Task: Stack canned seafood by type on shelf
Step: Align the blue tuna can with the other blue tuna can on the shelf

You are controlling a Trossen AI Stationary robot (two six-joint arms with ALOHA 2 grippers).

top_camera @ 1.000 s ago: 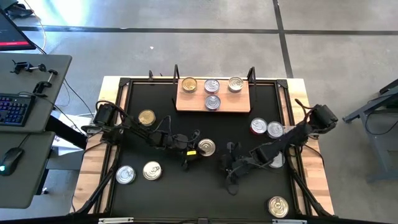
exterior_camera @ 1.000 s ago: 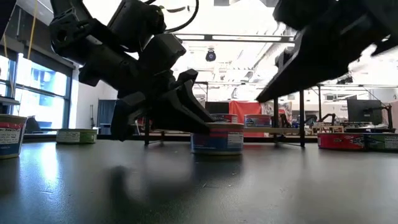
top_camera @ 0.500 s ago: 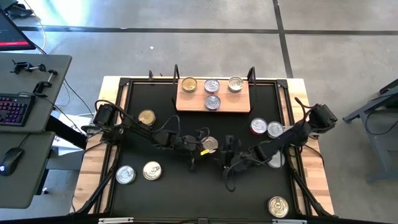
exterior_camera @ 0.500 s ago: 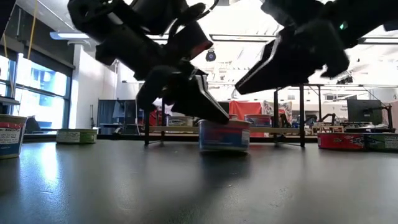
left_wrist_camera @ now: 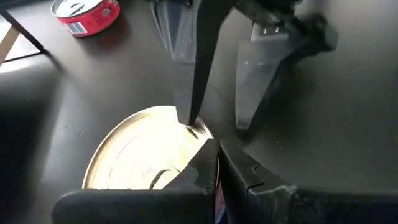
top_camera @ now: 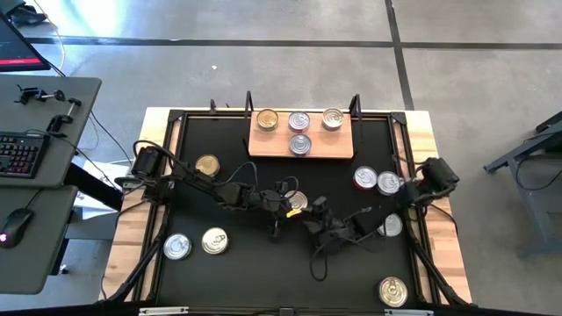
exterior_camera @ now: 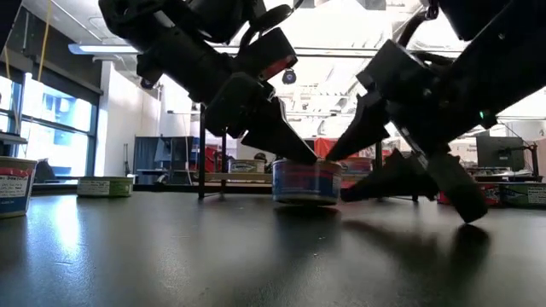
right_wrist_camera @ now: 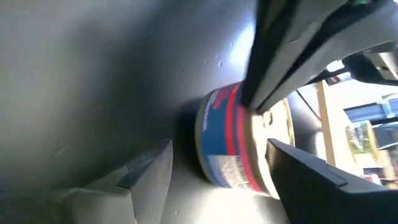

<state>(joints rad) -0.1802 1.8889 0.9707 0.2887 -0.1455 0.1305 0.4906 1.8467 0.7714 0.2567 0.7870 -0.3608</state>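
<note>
A flat tin with a gold lid and blue-and-red sides (top_camera: 299,201) (exterior_camera: 305,181) (right_wrist_camera: 230,140) stands on its base in the middle of the black tabletop. My left gripper (top_camera: 287,205) (exterior_camera: 300,157) (left_wrist_camera: 217,158) is shut at the tin's near top edge. My right gripper (top_camera: 316,213) (exterior_camera: 339,177) (right_wrist_camera: 221,146) is open at the tin's right side, one finger above the lid and one low beside the wall. The wooden shelf (top_camera: 263,145) at the far middle carries several tins standing on their bases. My left gripper rests its shut fingertips (exterior_camera: 299,153) on the rim of the tin's lid (left_wrist_camera: 186,162), at the near edge. It comes slanting down from the table's left. The tin stands flat on the table. My right gripper has one fingertip (left_wrist_camera: 188,115) at the lid's right rim; whether it touches, I cannot tell.
Loose tins lie about the tabletop: a gold one (top_camera: 207,166) at the left, two (top_camera: 177,247) (top_camera: 215,240) near the front left, three (top_camera: 365,178) (top_camera: 388,183) (top_camera: 392,226) at the right and one (top_camera: 392,291) at the front right. Black posts (top_camera: 248,104) stand at the shelf's ends.
My left gripper has shut, risen a little and gone right, its tip coming onto the tin's top edge. The tin has slid slightly toward the table's right and far side. My right gripper has sunk toward the tin, rolled about its own line and opened.
</note>
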